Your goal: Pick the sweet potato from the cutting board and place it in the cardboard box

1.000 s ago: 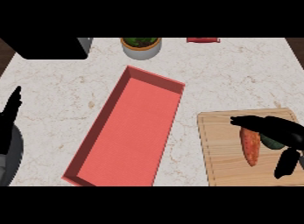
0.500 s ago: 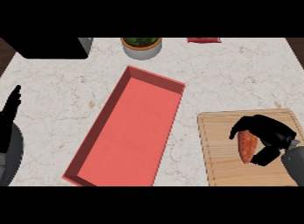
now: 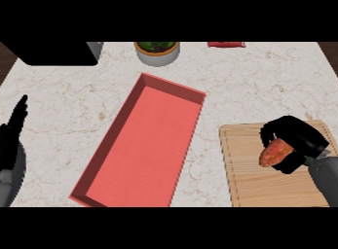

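Head view, looking steeply down on a pale marbled worktop (image 3: 272, 87).

Right hand (image 3: 295, 138): black, over the wooden cutting board (image 3: 272, 187) at the lower right. Fingers curled round the sweet potato (image 3: 274, 152); orange-red tuber shows below the fingers, blunt end pointing down-left. Whether it touches the board or sits just above it cannot be told. Grey forearm runs off toward the lower right corner.

Left hand (image 3: 11, 131): at the left edge, fingers straight and pointing up, holding nothing, resting. Over a round dark grey object.

Cardboard box (image 3: 99, 165): long, shallow, red-pink tray shape, lying at a slant in the middle of the worktop, upper end tilted right. Interior bare. Its right wall lies near the board's left edge, a strip of worktop between them.

Far edge: small pot with green plant (image 3: 157, 51) centre-top; dark black block (image 3: 53, 52) at the upper left; a small red item (image 3: 225, 44) at the top right, too cut off to identify.
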Controlling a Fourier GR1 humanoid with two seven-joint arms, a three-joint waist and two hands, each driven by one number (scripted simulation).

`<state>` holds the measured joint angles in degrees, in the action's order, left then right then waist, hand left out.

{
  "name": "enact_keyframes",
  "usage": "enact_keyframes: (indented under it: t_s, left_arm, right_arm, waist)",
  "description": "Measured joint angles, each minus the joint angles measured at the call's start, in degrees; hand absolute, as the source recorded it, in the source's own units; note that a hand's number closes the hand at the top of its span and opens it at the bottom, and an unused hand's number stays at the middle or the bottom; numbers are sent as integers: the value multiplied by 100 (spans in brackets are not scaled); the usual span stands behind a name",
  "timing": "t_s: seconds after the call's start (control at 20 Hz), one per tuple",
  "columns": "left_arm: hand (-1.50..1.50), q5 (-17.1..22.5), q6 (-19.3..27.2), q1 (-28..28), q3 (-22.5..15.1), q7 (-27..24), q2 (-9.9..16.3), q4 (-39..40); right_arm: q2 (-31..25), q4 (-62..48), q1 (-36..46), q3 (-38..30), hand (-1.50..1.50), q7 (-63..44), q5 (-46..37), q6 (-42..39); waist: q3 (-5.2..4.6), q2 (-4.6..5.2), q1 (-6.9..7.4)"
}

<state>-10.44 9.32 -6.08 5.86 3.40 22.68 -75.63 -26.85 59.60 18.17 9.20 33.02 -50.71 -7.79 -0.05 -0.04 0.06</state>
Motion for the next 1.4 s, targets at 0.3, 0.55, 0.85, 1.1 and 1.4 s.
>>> enact_keyframes:
  t_s: [0.3,0.55,0.85,1.1,1.4]
  left_arm:
    - [0,4,-156,73,147,10,58,-124]
    - [0,-41,-155,157,152,53,-30,-221]
    - [0,-33,-216,121,221,82,-13,-167]
    - [0,-67,-205,266,242,-28,-104,-241]
    - [0,-124,-271,139,257,51,-97,-213]
  right_arm:
    - [252,429,89,-103,150,-568,-356,406]
    - [286,1196,145,-350,150,-861,-285,479]
    - [416,2475,230,-551,150,-835,215,309]
    - [627,3456,349,-412,150,-1242,545,-404]
    - [1466,3892,743,-50,150,-2223,873,-1015]
  waist:
    - [3,-2,1]
    - [4,-11,-22]
    - [1,-22,-55]
    - [2,-18,-27]
    - [1,-9,4]
